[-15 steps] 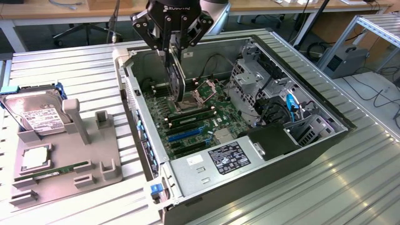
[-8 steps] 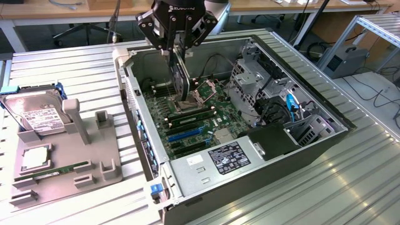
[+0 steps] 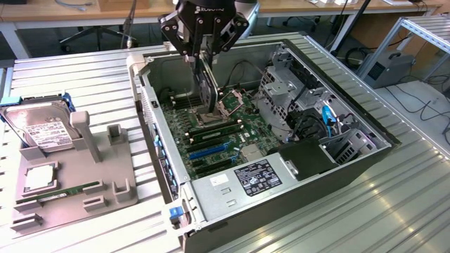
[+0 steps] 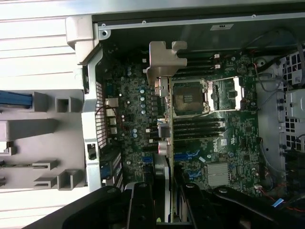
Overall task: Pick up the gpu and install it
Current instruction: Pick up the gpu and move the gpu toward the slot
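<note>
The gpu (image 3: 206,84) is a thin dark card that hangs on edge from my gripper (image 3: 203,52), which is shut on its upper edge. It hovers inside the open computer case (image 3: 151,113), above the green motherboard (image 3: 221,139) near the processor socket. In the wrist view the gpu (image 4: 164,138) runs edge-on, with its silver end bracket (image 4: 166,59) pointing toward the case's long side wall. My two black fingers (image 4: 140,205) clamp the card from both sides.
A grey fixture (image 3: 84,168) lies at the exterior view's left. It carries a hard drive (image 3: 42,129), a processor chip (image 3: 41,176) and a green memory stick (image 3: 60,192). Inside the case are a metal drive cage (image 3: 288,87), cables and the power supply (image 3: 256,176).
</note>
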`<act>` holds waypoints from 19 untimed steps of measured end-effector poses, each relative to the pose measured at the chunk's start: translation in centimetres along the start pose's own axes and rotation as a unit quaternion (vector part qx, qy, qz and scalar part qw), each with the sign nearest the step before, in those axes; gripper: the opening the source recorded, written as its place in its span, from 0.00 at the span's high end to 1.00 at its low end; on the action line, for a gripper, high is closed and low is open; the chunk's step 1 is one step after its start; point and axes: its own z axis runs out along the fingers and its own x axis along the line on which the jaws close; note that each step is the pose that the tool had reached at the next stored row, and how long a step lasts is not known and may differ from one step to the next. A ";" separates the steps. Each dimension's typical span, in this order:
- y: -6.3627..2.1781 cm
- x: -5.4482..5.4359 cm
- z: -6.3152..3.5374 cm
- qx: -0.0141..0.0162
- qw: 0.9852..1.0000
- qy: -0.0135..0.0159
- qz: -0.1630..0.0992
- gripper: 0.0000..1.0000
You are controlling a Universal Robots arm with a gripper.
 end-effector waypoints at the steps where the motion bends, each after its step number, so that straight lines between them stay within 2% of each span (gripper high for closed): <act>1: 0.01 -0.2 0.02 0.000 1.000 0.000 0.000 0.73; 19: 0.13 -1.8 0.16 0.000 1.000 0.000 0.000 0.73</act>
